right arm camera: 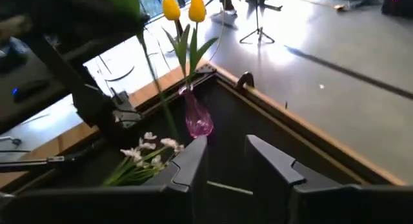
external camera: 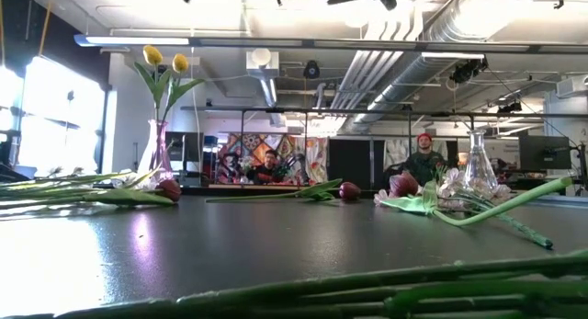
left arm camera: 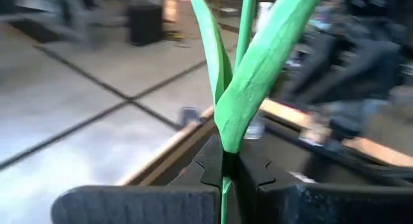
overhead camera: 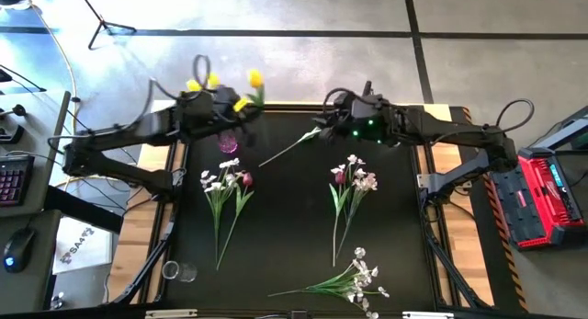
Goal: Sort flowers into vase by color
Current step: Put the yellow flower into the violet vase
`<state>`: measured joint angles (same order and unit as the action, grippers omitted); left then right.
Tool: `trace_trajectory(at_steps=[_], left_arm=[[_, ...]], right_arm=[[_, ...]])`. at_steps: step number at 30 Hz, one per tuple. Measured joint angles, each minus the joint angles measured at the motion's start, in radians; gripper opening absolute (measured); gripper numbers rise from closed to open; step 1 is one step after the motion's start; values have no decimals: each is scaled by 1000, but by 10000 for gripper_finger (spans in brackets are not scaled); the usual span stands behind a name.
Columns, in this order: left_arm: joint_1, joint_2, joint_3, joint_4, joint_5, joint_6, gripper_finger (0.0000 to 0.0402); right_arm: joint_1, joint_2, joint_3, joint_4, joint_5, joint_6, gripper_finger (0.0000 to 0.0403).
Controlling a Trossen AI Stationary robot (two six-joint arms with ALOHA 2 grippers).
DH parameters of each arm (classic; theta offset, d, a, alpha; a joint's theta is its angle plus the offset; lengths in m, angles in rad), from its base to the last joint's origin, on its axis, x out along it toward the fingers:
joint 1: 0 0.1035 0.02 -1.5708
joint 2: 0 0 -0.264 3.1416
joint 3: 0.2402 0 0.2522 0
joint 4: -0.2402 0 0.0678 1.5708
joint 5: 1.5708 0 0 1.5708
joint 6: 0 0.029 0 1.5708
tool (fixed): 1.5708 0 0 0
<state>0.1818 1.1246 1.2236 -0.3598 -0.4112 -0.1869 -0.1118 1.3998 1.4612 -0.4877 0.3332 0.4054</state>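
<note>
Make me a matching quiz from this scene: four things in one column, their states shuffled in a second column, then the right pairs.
Things:
1. left end effector
2. right end effector
3. pink vase
4. white blossom spray

States:
A. open, gripping nothing
B. lying flat
C. holds two yellow tulips
D. shut on a green stem

Pairs: 1-D, 2-A, 3-C, 4-B

no text, label, brand or number can be read in any view, except some letters on the white card in the high view.
</note>
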Motion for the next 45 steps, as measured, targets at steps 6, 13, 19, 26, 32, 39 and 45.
trace_trajectory(at_steps=[6,13,19,26,32,39,45], left_arm=[[-9,-137,0,-127,-219,42,1],[-6,-200,0,-249,-417,104,0],[24,-193,-21,-291,-478,116,0],[90,-249,-192,-146,-506,96,0],[121,-285,-268,-32,-434,78,0],[121,-286,-277,-46,-446,58,0],[135,-275,-302,-172,-494,-83,3]], right_arm=[[19,1,-108,75,-3,66,94],[30,2,-271,254,-49,121,94],[28,2,-334,298,-53,155,94],[28,2,-337,322,-52,139,94],[28,2,-337,328,-53,138,94],[28,2,-337,328,-54,147,94],[20,2,-337,293,-45,217,94]])
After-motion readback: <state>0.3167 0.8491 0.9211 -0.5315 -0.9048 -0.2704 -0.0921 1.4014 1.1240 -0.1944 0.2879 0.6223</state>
